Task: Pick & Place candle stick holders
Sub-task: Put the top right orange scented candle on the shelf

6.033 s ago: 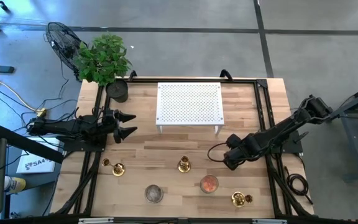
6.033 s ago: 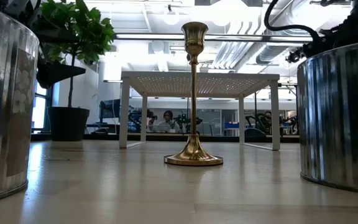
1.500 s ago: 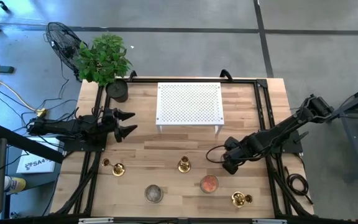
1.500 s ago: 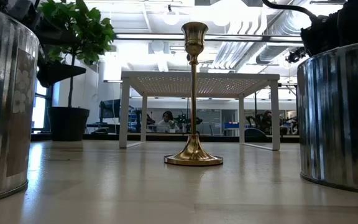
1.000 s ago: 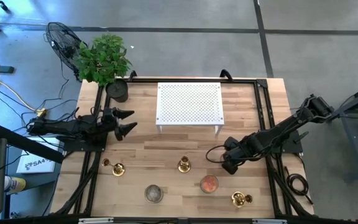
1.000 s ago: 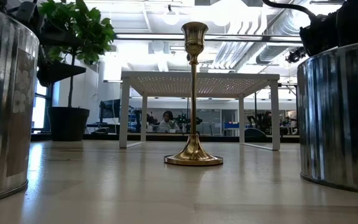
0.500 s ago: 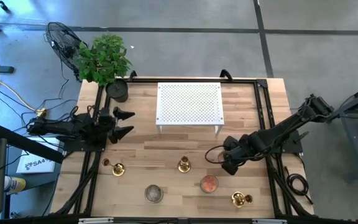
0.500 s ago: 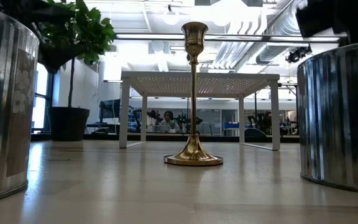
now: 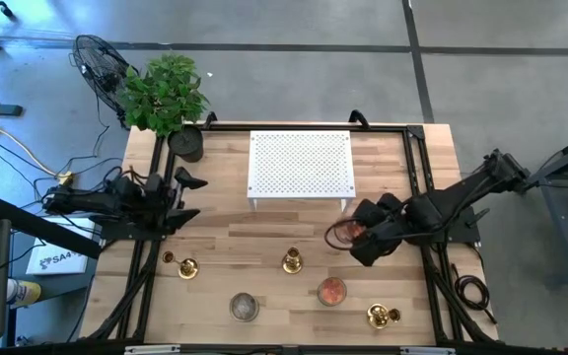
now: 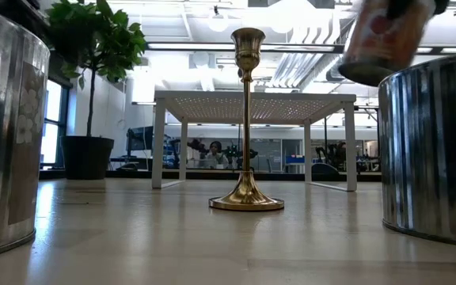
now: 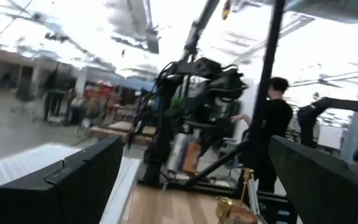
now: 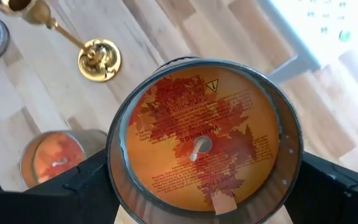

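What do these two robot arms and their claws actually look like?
Both are dark, nearly black, jointed arms. The left gripper ends in two pointed, tapering fingers. The right gripper is a bulkier black block with a black cable looping beside it. No markings are legible.

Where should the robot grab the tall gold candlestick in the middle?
Grip the tall candlestick by its slim stem, coming in from the side. It stands upright, and the stem is narrow enough for two fingers. The flared base is wide and low, probably harder to pinch.
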Controlling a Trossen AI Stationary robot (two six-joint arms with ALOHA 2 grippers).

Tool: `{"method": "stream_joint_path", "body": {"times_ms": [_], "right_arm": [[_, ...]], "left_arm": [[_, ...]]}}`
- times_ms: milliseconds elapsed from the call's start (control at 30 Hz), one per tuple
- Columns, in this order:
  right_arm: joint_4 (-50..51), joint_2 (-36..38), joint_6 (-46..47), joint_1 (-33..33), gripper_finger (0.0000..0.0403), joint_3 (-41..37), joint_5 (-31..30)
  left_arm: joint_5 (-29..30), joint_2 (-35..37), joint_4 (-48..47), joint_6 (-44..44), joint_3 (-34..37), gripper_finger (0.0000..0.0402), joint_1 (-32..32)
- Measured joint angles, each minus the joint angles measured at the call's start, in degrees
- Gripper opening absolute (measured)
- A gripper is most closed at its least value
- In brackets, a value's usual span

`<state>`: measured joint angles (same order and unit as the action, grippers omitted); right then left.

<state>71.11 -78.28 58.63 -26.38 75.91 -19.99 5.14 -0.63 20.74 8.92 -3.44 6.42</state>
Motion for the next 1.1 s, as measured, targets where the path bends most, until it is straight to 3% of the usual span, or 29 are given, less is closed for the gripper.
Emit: {"method": "stream_joint_path", "body": {"times_ms": [233,600,733,867,1100], "right_arm": [[-0.38,0.0,-6.07,4.7,0.0338,0.55,-0.44],[-8.77,0.0,-19.98,11.59,0.0338,0.55,1.71],[-10.58,0.0,-25.13,12.82,0.0338,0.53,1.73],[-13.45,0.0,-29.28,12.95,0.0338,0.53,1.52],[-17.1,-0.02,-34.26,11.94,0.0338,0.53,1.45]], "left_arm": [[1.45,-7.15,-6.76,-3.51,-7.3,0.0399,-0.02],[1.38,-35.46,-25.31,-5.28,-33.26,0.0399,-0.02],[-1.33,-44.65,-29.85,-5.07,-40.47,0.0399,-0.02],[-3.6,-51.94,-30.42,-4.79,-44.16,0.0399,0.0],[-7.61,-61.3,-29.71,3.9,-47.28,0.0399,-0.02]]}}
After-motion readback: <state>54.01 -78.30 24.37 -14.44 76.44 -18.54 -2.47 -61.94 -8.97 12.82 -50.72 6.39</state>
